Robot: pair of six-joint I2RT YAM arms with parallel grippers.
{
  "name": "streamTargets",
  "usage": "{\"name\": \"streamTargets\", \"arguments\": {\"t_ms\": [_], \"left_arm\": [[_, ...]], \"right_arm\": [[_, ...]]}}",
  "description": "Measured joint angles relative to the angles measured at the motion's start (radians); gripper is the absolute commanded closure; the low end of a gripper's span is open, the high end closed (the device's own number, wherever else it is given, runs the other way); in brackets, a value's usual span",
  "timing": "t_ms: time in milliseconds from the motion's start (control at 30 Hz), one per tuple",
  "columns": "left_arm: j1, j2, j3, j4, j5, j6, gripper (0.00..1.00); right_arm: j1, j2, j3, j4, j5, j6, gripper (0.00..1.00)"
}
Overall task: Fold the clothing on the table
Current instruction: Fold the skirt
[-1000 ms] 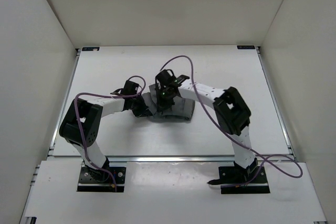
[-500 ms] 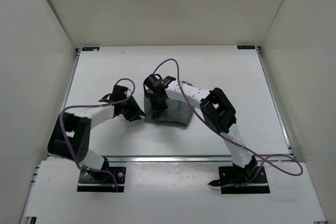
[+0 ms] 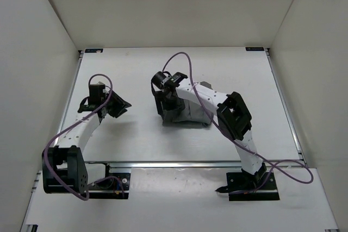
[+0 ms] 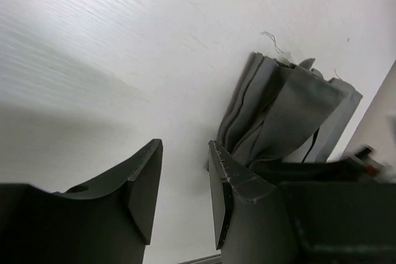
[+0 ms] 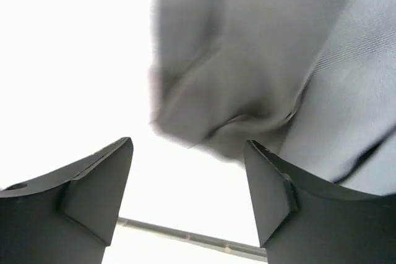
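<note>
Left gripper [image 4: 185, 153] and right gripper [image 5: 189, 153]: jaws parted, nothing held.
Your left hangs over bare table [image 3: 136, 139], well apart from the clothing [image 3: 189, 115] (a grey bundle, mid-table); your right hovers at its left edge.

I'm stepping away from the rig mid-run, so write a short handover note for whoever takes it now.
Left pincer: open, empty, over bare table, to the left of the clothing.
Right pincer: open, empty, right at the clothing's edge.
Done: the clothing lies in a compact layered bundle mid-table.
Left: probably only tidying the uneven edges, then backing both pincers off.
</note>
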State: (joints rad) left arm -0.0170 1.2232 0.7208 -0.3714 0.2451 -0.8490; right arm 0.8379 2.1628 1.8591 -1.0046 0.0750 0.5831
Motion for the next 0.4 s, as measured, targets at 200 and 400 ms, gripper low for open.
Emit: {"name": "streamTargets", "arguments": {"t_ms": [200, 400], "left_arm": [[0.066, -0.006, -0.021, -0.017, 0.005, 0.026, 0.53], [0.060, -0.007, -0.029, -0.021, 0.014, 0.037, 0.53]], "right_arm": [[0.070, -0.224, -0.029, 0.055, -0.006, -0.015, 0.27], [0.021, -0.528, -0.378, 0.174, -0.013, -0.020, 0.23]]}}
